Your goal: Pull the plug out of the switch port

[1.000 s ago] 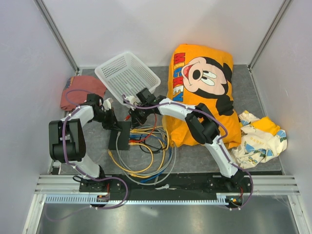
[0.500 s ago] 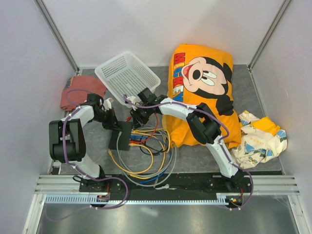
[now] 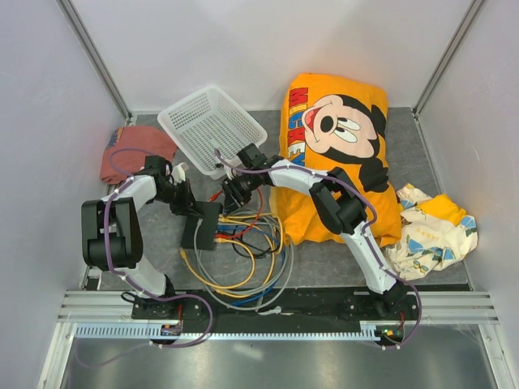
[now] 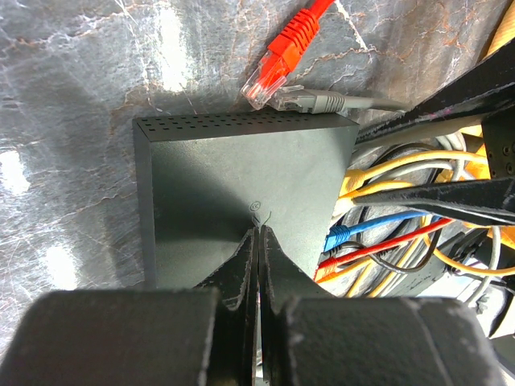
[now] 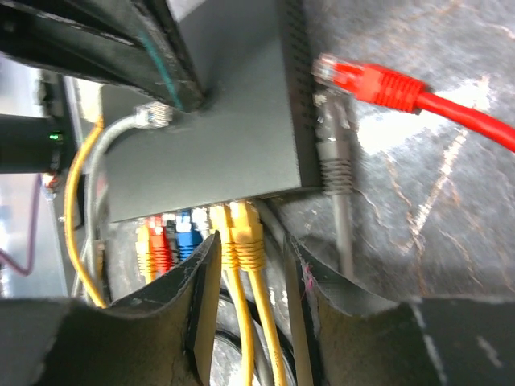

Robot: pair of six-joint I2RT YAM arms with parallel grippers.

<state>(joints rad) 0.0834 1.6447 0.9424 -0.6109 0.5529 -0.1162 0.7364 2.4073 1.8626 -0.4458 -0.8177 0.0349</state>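
Observation:
The switch (image 3: 199, 226) is a flat black box on the mat, also seen in the left wrist view (image 4: 241, 181) and the right wrist view (image 5: 217, 137). Several plugs sit in its ports: three yellow plugs (image 5: 241, 229), a blue one (image 5: 187, 237) and a red one (image 5: 159, 245). My left gripper (image 4: 259, 235) is shut, with its tips pressed on the switch top. My right gripper (image 5: 249, 245) is open, and its fingers straddle two of the yellow plugs without touching them.
A loose red plug (image 5: 362, 80) and a loose grey plug (image 5: 334, 153) lie beside the switch's far end. Tangled cables (image 3: 243, 247) spread to the right of the switch. A white mesh basket (image 3: 211, 126), an orange cushion (image 3: 336, 154) and a red cloth (image 3: 134, 150) lie around.
The right wrist has shifted slightly to the right, and its gripper stays at the port side of the switch. The left arm has not moved.

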